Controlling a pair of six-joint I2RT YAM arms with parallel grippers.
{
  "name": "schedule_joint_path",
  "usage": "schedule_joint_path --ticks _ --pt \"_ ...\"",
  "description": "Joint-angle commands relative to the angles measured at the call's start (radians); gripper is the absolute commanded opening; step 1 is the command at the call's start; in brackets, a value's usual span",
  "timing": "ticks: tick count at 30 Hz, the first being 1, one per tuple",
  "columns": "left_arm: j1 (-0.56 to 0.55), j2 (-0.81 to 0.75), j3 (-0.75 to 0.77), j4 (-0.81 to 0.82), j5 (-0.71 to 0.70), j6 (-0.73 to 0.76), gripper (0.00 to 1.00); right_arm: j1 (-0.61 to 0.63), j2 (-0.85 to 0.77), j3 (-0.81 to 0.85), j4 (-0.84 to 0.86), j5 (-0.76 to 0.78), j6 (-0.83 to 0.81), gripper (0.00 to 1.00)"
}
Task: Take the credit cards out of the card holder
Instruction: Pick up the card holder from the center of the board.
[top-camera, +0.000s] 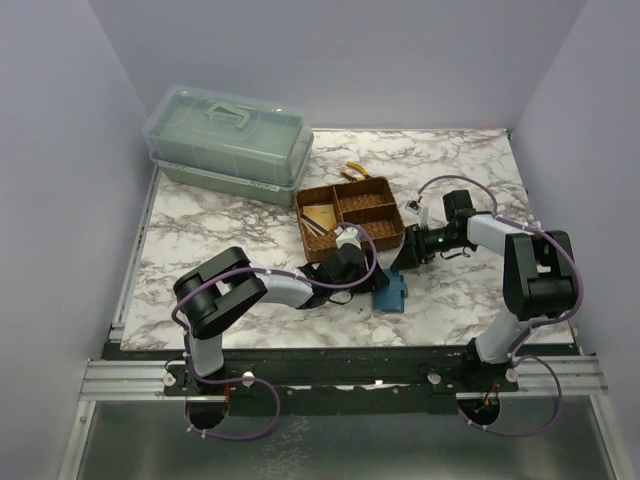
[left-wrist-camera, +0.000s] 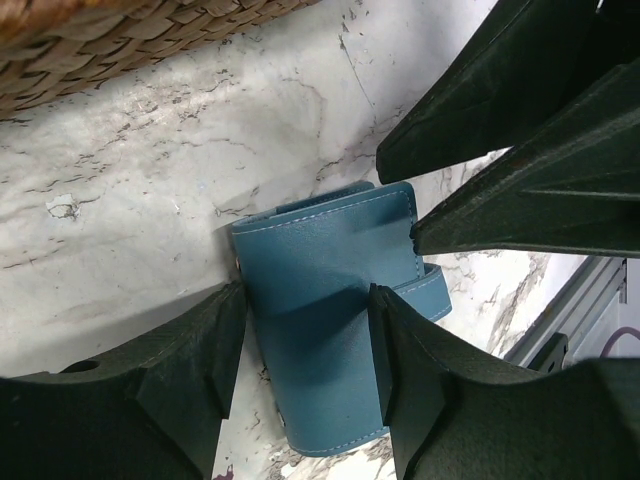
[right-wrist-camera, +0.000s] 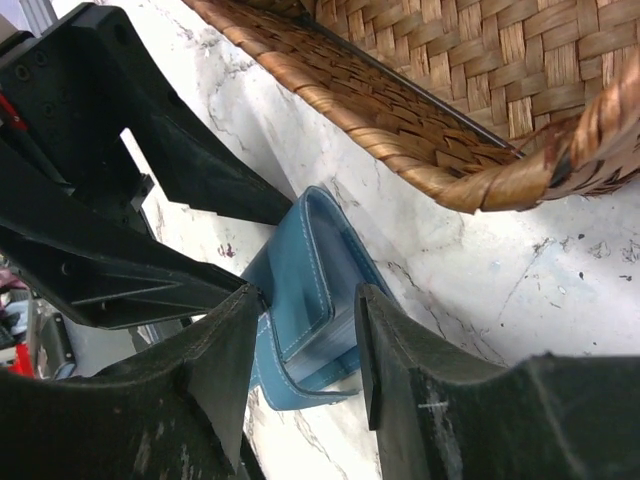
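From the overhead camera I see the teal-blue card holder (top-camera: 393, 292) on the marble tabletop (top-camera: 220, 230), just in front of the woven tray (top-camera: 345, 186), with my left end effector (top-camera: 370, 278) meeting it from the left and my right end effector (top-camera: 401, 267) from behind. A flat yellowish card (top-camera: 320, 216) lies in the tray's large left compartment. A green lidded case (top-camera: 230, 135) sits at the far left, and yellow-handled pliers (top-camera: 356, 172) lie beyond the tray. On the left wrist camera, the left fingers (left-wrist-camera: 200, 370) are closed on the card holder (left-wrist-camera: 320, 270), one against its edge, the other overlapping its cover, while the right end effector's (left-wrist-camera: 398, 200) tips touch its far corner. On the right wrist camera, the right fingers (right-wrist-camera: 215, 370) straddle the tilted card holder (right-wrist-camera: 300, 290) beside the tray (right-wrist-camera: 450, 110). One finger touches it. I cannot tell whether the other does, so I cannot call that grip closed.
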Motion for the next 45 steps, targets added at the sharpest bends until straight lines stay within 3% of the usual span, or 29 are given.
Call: schedule_joint_path --ticks 1,7,13,21,33,45 --pt "-0.011 0.028 -0.008 -0.052 0.021 -0.008 0.58 0.014 0.028 0.021 0.006 0.019 0.002 0.47" --pt "-0.011 0.029 -0.002 -0.051 0.015 -0.011 0.58 0.035 0.03 0.023 -0.003 0.012 -0.012 0.36" --pt "-0.011 0.017 -0.01 -0.048 0.002 -0.012 0.58 0.05 0.036 0.028 -0.014 0.007 -0.023 0.31" --pt "-0.011 -0.043 -0.081 0.038 -0.004 -0.014 0.62 0.052 -0.008 0.014 -0.025 -0.013 -0.053 0.0" --pt "-0.006 -0.191 -0.326 0.457 0.133 0.051 0.75 0.022 -0.21 -0.012 -0.096 -0.209 -0.193 0.0" --pt "-0.006 -0.163 -0.318 0.708 0.272 0.17 0.79 0.021 -0.31 0.0 -0.223 -0.395 -0.358 0.0"
